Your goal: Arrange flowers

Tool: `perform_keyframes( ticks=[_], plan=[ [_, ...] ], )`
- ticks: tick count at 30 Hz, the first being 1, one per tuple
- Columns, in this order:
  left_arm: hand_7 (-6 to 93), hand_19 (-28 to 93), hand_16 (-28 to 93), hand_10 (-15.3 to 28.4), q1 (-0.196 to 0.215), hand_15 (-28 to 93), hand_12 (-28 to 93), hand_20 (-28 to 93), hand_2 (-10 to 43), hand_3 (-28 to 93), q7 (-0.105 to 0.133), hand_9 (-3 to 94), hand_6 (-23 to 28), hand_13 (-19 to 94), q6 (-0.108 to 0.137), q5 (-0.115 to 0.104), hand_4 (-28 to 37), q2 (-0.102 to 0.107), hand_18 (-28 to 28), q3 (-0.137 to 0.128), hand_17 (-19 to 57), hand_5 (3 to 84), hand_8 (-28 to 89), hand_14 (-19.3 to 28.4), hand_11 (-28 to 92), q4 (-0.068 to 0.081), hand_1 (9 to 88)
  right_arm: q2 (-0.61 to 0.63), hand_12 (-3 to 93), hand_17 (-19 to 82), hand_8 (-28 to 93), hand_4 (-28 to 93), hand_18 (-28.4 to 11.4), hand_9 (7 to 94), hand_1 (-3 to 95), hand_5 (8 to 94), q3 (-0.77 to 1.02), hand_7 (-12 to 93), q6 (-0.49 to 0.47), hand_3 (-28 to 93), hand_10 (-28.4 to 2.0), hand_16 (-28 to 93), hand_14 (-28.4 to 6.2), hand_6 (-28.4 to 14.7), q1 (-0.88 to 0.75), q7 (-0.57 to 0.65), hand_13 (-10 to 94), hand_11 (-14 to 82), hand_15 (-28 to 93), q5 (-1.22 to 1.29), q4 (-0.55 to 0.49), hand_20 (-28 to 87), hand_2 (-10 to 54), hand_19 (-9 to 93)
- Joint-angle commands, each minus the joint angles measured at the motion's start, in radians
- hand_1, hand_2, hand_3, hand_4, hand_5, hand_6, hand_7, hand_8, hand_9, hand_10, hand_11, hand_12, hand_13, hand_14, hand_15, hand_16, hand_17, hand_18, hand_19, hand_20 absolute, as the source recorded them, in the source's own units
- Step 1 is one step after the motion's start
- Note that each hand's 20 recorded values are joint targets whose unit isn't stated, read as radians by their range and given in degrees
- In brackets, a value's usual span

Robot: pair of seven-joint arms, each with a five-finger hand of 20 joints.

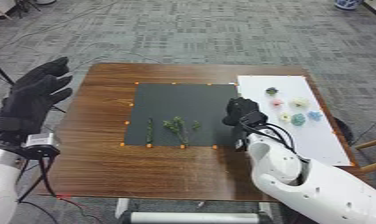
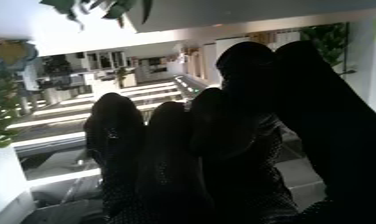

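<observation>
The right hand [image 1: 242, 111] is at the right edge of the black mat [image 1: 180, 97], and whether it grasps anything I cannot tell. Just right of it, pink [image 1: 277, 102], cream [image 1: 299, 103], teal [image 1: 298, 119] and blue flowers [image 1: 314, 115] sit on the white sheet [image 1: 264, 82]; left of it, leafy green sprigs [image 1: 176, 126] lie on the mat's near part. Farther left, beyond the wooden table's edge [image 1: 88, 95], the left hand [image 1: 33, 95] is relaxed and empty.
</observation>
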Motion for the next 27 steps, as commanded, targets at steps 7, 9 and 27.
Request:
perform_keyframes(
  ticks=[7, 9, 27],
  plan=[
    [19.3, 39, -4, 9.5, 0.022, 37, 19, 8, -2.2, 69, -0.012, 14.6, 2.7, 5, 0.015, -0.001, -25.7, -0.016, 17.9, -0.015, -11.7, 23.1, -9, 12.4, 19, -0.013, 26.1, 0.078, 51.2, 50, -8, -28, -24.1, 86.5, 16.8, 81.6, 0.098, 61, -0.168, 80, -7.9, 42, -7.4, 1.6, 0.02, 0.142, 83, 62.4, 85, -0.061, -0.031, 67, -9.5, 93],
    [19.3, 39, -4, 9.5, 0.019, 37, 19, 8, -2.3, 69, -0.012, 14.6, 2.7, 5, 0.017, -0.002, -25.7, -0.013, 17.9, -0.013, -11.7, 23.1, -9, 12.5, 19, -0.012, 26.0, 0.087, 51.2, 50, -8, -28, -24.2, 86.7, 14.2, 82.2, 0.117, 60, -0.201, 77, -8.0, 42, -7.5, 1.5, 0.025, 0.127, 83, 62.3, 85, -0.031, -0.035, 67, -9.5, 93],
    [19.4, 39, -4, 9.4, 0.0, 37, 19, 8, -2.5, 70, -0.018, 14.5, 2.6, 5, 0.017, 0.0, -25.7, -0.005, 17.8, 0.006, -11.7, 23.0, -9, 12.3, 19, -0.006, 25.9, -0.079, 51.1, 49, -5, -28, -25.3, 86.8, 6.5, 84.8, 0.041, 53, -0.553, 67, -9.8, 42, -9.0, 0.5, 0.122, 0.08, 82, 59.9, 84, 0.102, 0.123, 68, -6.9, 93]
  ],
)
